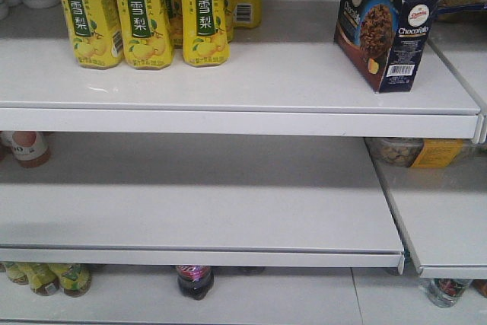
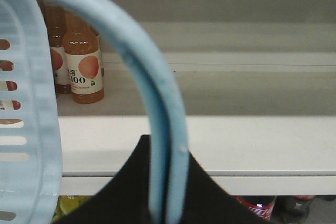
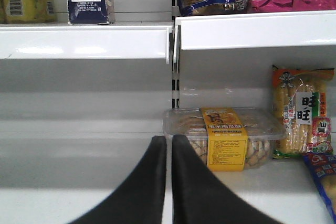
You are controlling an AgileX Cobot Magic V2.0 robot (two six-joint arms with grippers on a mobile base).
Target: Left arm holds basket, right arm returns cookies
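You have the cookie carton standing upright on the top shelf, right end, turned at an angle, barcode panel facing out. The light blue basket's handle runs through your left gripper.

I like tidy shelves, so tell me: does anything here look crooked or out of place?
The cookies box on the top shelf stands turned at an angle, one corner toward the front, while the yellow bottles beside it face squarely forward. Nothing looks spilled or damaged.
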